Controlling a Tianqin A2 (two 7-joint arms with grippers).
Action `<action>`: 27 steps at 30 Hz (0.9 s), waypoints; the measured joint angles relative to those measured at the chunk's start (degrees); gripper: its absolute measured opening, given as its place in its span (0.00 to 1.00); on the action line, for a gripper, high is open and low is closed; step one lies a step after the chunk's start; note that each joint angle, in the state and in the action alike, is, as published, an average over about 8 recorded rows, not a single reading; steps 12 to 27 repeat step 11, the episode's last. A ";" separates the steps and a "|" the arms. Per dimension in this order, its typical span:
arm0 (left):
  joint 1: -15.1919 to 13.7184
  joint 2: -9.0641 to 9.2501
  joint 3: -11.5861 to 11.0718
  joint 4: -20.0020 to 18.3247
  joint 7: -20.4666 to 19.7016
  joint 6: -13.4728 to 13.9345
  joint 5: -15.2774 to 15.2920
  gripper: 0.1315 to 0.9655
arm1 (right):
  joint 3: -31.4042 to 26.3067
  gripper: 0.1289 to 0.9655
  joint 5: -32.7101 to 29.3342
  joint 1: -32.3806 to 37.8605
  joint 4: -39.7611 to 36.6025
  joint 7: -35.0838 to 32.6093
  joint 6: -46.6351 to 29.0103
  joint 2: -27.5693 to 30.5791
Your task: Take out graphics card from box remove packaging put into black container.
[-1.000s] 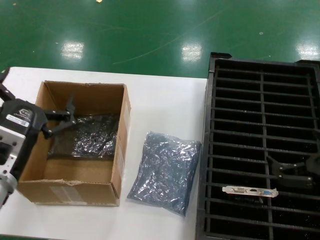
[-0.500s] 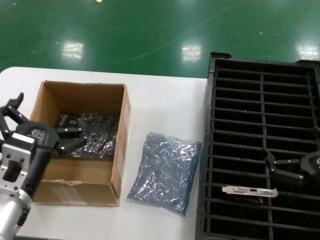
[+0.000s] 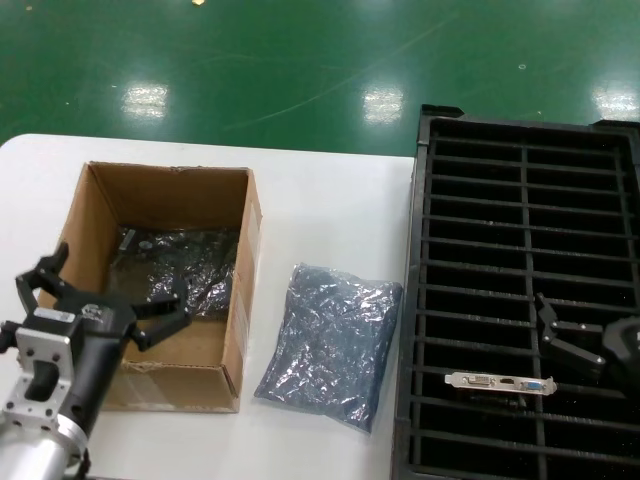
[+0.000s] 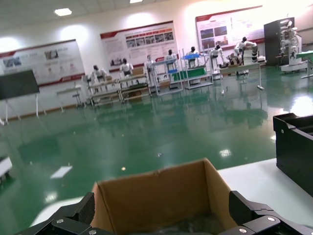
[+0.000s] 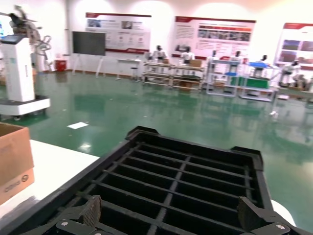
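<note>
The graphics card [image 3: 500,381] stands in a near slot of the black container [image 3: 520,200], its silver bracket with the blue port facing up. The grey-blue packaging bag [image 3: 330,340] lies on the table between the cardboard box [image 3: 245,250] and the container. My left gripper [image 3: 100,300] is open and empty above the box's near left corner; in the left wrist view it [image 4: 161,218] looks into the box [image 4: 156,196]. My right gripper [image 3: 562,335] is open and empty just above the card, over the container [image 5: 186,181].
Another shiny bag holding a dark card [image 3: 185,265] lies in the bottom of the box. The white table [image 3: 330,210] ends at its far edge against green floor. The box's corner [image 5: 14,156] shows in the right wrist view, the container's end [image 4: 293,142] in the left.
My left gripper has come down over the box's near left corner, empty. My right gripper has shifted slightly toward the near right above the card.
</note>
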 joint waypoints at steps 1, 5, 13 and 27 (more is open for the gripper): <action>0.18 0.06 0.23 0.23 0.26 -0.26 -0.82 1.00 | 0.04 1.00 0.39 -0.26 0.01 -0.63 0.65 -0.48; 0.91 0.29 1.18 1.16 1.31 -1.35 -4.23 1.00 | 0.20 1.00 2.01 -1.36 0.06 -3.20 3.31 -2.48; 1.69 0.54 2.18 2.15 2.42 -2.49 -7.83 1.00 | 0.37 1.00 3.72 -2.51 0.10 -5.94 6.12 -4.59; 1.69 0.54 2.18 2.15 2.42 -2.49 -7.83 1.00 | 0.37 1.00 3.72 -2.51 0.10 -5.94 6.12 -4.59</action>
